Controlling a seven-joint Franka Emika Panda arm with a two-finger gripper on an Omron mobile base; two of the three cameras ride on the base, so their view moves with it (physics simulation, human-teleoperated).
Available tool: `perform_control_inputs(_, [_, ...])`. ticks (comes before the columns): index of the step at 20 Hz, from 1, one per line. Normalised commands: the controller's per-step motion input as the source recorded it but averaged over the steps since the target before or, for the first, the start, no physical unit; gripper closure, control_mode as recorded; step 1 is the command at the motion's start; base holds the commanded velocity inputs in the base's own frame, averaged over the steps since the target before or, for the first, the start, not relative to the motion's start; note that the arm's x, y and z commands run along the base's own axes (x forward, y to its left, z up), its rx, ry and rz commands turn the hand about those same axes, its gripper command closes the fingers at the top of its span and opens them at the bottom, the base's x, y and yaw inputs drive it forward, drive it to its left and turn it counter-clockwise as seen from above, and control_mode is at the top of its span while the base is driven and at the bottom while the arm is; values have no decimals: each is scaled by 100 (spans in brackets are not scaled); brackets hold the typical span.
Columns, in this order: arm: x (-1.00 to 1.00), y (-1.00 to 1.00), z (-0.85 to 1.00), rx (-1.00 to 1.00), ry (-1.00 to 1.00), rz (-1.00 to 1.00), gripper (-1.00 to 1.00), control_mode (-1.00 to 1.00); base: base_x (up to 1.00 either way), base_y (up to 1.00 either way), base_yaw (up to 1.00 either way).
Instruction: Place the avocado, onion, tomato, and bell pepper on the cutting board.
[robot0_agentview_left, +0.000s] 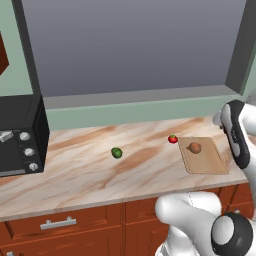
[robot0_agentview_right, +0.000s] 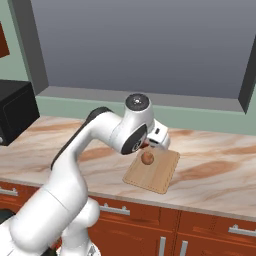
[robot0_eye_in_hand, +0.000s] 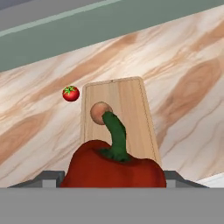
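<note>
Bell pepper (robot0_eye_in_hand: 114, 168) gripped in claw (robot0_eye_in_hand: 114, 183), above cutting board (robot0_eye_in_hand: 127, 105), onion (robot0_eye_in_hand: 99, 112) on board

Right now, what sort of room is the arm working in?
A kitchen, most likely: a marbled tan countertop over reddish-brown wooden cabinets with metal handles, a black countertop oven with knobs, and a light wooden cutting board holding a brown onion.

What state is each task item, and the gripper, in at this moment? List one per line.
onion: resting on the cutting board.
tomato: on the counter, beside the board.
avocado: on the counter, well away.
bell pepper: held above the board.
gripper: shut on the pepper.
</note>
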Motion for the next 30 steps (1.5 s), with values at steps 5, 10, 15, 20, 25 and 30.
perform_control_inputs(5, [68, -31, -19, 0, 17, 0, 100, -100, 0, 0, 0])
perform_control_inputs(10, [35, -28, -49, 1, 11, 4, 100, -100, 0, 0, 0])
perform_control_inputs(15, [30, -17, -60, 0, 7, 5, 100, -100, 0, 0, 0])
perform_control_inputs(20, [27, -18, -31, 0, 2, 4, 100, -100, 0, 0, 0])
perform_control_inputs(25, [18, -9, -26, 0, 3, 5, 100, -100, 0, 0, 0])
perform_control_inputs(30, [15, 0, -39, 0, 5, 8, 100, -100, 0, 0, 0])
